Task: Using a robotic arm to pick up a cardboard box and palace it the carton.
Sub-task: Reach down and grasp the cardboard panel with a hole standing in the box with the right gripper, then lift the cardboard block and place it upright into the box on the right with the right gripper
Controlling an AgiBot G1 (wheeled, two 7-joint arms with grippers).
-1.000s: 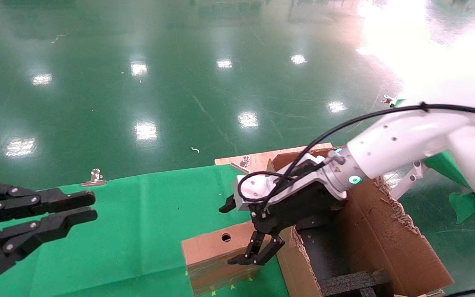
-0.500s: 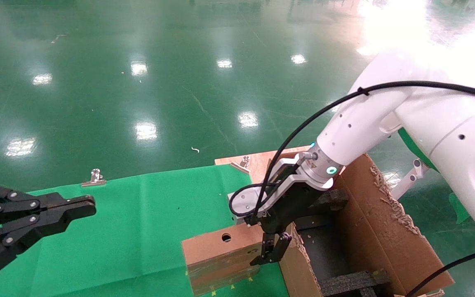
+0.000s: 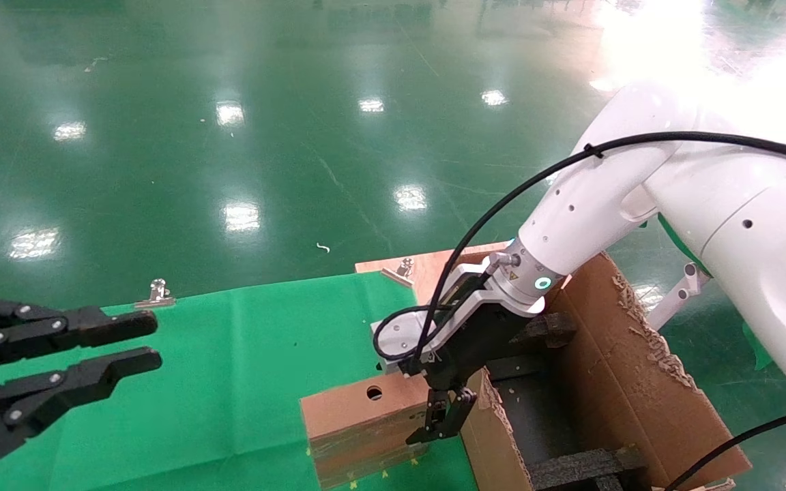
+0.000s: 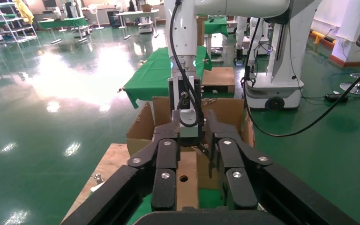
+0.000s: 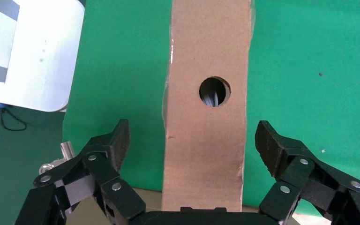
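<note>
Right tool point(image 5: 192, 150) spread wide astride cardboard box point(image 5: 206, 117), fingers clear in wrist view, carton point(image 3: 611, 382) beside, left tool point(image 3: 140, 341) parted, idle

Cardboard box point(image 3: 355, 412): one; carton point(image 3: 638, 382): one. Green cloth point(image 3: 229, 368): one; metal clips point(image 3: 154, 294): two. Grippers: two, left gripper point(image 3: 144, 344) and right gripper point(image 3: 442, 426).

Brightly lit from overhead; lamp reflections dotting glossy floor point(image 3: 229, 136), blown-out glare at head view's top right, focus sharp, shadows soft.
</note>
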